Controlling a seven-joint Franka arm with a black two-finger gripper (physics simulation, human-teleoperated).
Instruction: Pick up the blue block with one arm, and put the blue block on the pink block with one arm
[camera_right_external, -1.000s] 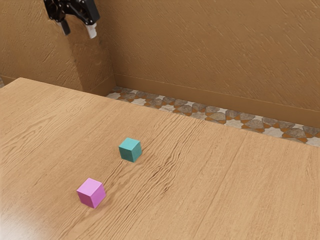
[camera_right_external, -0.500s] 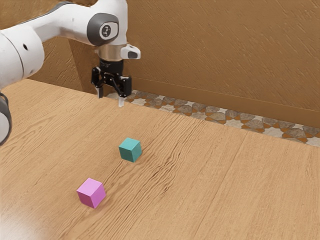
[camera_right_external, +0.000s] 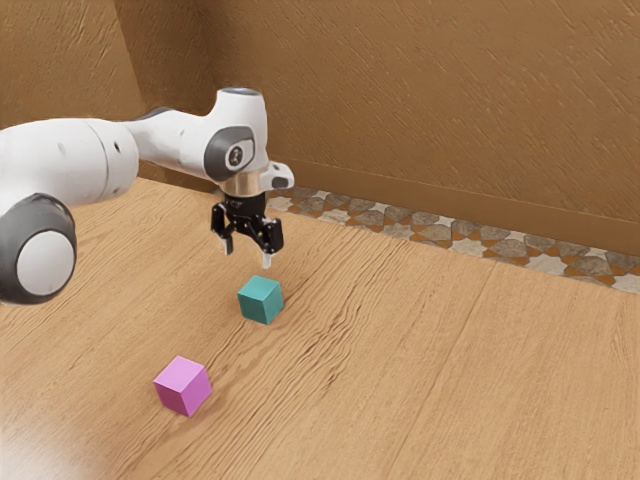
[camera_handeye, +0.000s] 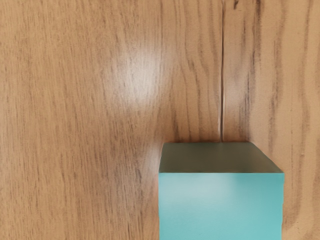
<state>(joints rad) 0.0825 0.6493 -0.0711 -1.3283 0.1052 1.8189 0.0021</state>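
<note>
a simulated scene at a wide wooden table (camera_right_external: 450, 380) with strong grain. a white robot arm (camera_right_external: 120, 160) with dark grey joints comes in from the exterior view's left and bends down toward the middle of the table. a small pale mark sits on the dark round cap of its last joint; it may be a logo, but it is too small to read.

at the arm's end a black two-finger gripper (camera_right_external: 247, 253) points straight down. its fingers are spread apart with nothing between them, and it hangs in the air above the table, touching nothing.

the blue block (camera_right_external: 260, 299), a teal-blue cube, rests on the table just below the gripper and slightly toward the exterior view's right. in the wrist view the blue block (camera_handeye: 221, 200) appears close under the hand, sitting on the bare wood (camera_handeye: 75, 125).

the pink block (camera_right_external: 182, 385) lies on the table nearer the camera, apart from the blue block.

behind the table run a strip of patterned floor tiles (camera_right_external: 450, 235) and a brown textured wall (camera_right_external: 450, 100).
</note>
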